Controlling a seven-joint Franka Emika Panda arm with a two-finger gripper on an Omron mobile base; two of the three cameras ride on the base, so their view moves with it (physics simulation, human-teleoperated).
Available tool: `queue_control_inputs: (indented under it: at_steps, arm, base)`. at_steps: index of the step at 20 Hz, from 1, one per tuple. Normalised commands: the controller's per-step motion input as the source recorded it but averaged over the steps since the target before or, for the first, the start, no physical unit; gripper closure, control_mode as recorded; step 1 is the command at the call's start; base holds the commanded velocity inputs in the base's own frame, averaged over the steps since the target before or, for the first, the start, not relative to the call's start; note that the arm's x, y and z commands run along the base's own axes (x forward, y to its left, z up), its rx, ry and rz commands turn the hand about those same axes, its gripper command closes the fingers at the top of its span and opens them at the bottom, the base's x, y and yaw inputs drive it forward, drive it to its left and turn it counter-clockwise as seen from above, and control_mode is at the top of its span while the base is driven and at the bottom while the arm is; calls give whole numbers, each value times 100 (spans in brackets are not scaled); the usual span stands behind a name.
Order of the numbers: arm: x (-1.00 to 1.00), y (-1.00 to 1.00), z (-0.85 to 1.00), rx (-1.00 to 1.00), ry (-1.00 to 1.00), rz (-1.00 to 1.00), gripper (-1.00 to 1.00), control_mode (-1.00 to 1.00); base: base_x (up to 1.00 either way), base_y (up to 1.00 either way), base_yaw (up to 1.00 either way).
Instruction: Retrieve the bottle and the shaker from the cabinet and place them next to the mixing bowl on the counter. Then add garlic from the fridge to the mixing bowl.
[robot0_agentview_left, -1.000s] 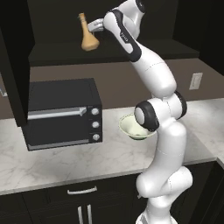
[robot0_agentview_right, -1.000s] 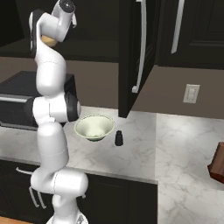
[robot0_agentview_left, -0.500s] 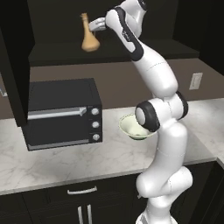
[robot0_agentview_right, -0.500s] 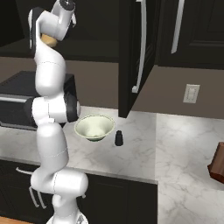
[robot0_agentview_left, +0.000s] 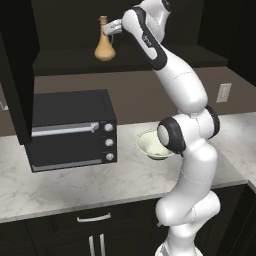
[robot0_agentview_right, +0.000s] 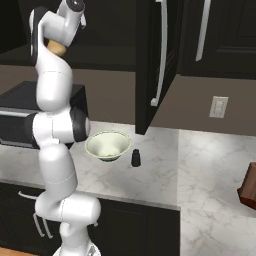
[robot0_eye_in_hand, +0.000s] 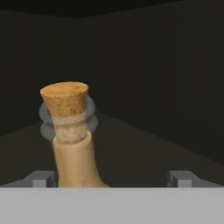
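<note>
While fingers spread, bottle stands in cabinet.

- A black microwave oven sits on the worktop, door shut, with a silver bar handle and three round knobs down its right side.
- A white wall outlet is set in the brown backsplash.
- A reddish-brown block lies at the right edge of the right base view.
</note>
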Motion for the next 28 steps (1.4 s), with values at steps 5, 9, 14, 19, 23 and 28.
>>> queue_control_inputs:
  at_steps: [5, 9, 14, 19, 23, 28]
  arm:
    - [10, 0, 0, 0, -4, 0, -100, -100]
    - [31, 3, 0, 0, 0, -3, -100, -100]
    - [13, 4, 0, 0, 0, -3, -100, -100]
    - [-6, 0, 0, 0, 0, 0, -100, -100]
    - [-1, 0, 0, 0, 0, 0, -100, -100]
    - [0, 0, 0, 0, 0, 0, 100, -100]
  base:
    - [0, 0, 0]
    - [0, 0, 0]
    - [0, 0, 0]
    - [0, 0, 0]
    - [0, 0, 0]
    - [0, 0, 0]
